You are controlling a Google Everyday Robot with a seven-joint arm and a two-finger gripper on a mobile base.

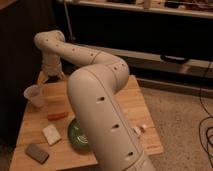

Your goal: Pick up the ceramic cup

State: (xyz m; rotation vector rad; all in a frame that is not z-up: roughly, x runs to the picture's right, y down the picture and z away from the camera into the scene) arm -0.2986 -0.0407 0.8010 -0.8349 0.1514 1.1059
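Just behind the cup, your gripper hangs over the far left corner of the wooden counter, pointing down. Its fingers stand apart, with nothing between them, and they do not touch the cup.

You see the cup upright near the counter's left edge, rim up, pale and wider at the top. It stands a little nearer the camera than the gripper and slightly to its left, free of everything else on the counter.

Your arm fills the middle of the view. It rises from the lower right, bends at a thick white elbow and reaches back to the left, where the wrist turns down to the gripper.

Nearer the camera than the cup lies a small orange piece. Closer in rests a pale sponge-like block, and at the near left corner a flat grey pad. A dark green bowl sits just right of the block, its right half hidden behind the arm. On the counter's right side, past the arm, lies a small white item; you cannot tell what it is.

Speckled floor spreads to the right, with dark cables trailing along its edge. Behind the counter runs a low dark shelf.
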